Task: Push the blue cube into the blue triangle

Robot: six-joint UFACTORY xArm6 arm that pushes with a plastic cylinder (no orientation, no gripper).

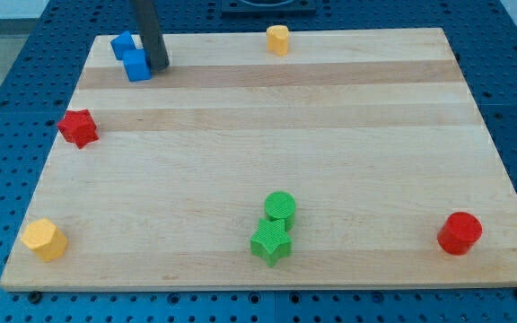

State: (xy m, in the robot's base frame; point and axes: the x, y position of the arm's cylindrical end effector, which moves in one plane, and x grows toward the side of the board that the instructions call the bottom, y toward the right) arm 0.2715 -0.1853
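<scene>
The blue cube [137, 65] sits near the board's top left corner. The blue triangle [121, 43] lies just up and left of it, touching or nearly touching it. My tip [159, 65] rests on the board right beside the cube's right side, and the dark rod rises from it out of the view's top.
A red star [78, 127] lies at the left edge. A yellow block [44, 240] sits at the bottom left, another yellow block [278, 39] at the top middle. A green cylinder [280, 206] touches a green star [270, 240] at the bottom middle. A red cylinder [460, 233] stands at the bottom right.
</scene>
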